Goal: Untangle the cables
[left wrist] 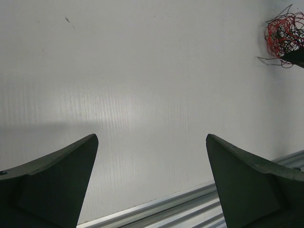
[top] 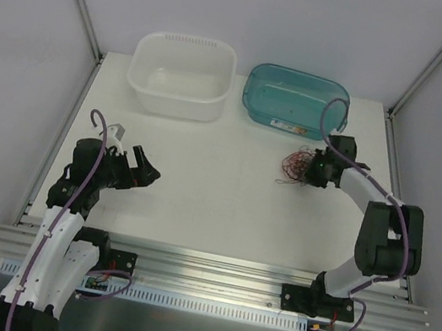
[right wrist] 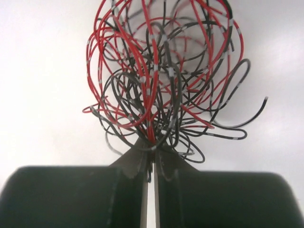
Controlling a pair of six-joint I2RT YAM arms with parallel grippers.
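Note:
The cables form one tangled ball of thin red and black wires on the white table, right of centre. In the top view the cables lie just left of my right gripper. My right gripper is shut on the near edge of the bundle, with several strands pinched between its fingertips. My left gripper hovers open over the left side of the table, far from the wires. From the left wrist the cables show at the far upper right, while my left gripper holds nothing.
A white tub and a teal translucent tub stand at the back of the table. An aluminium rail runs along the near edge. White walls with metal posts enclose the sides.

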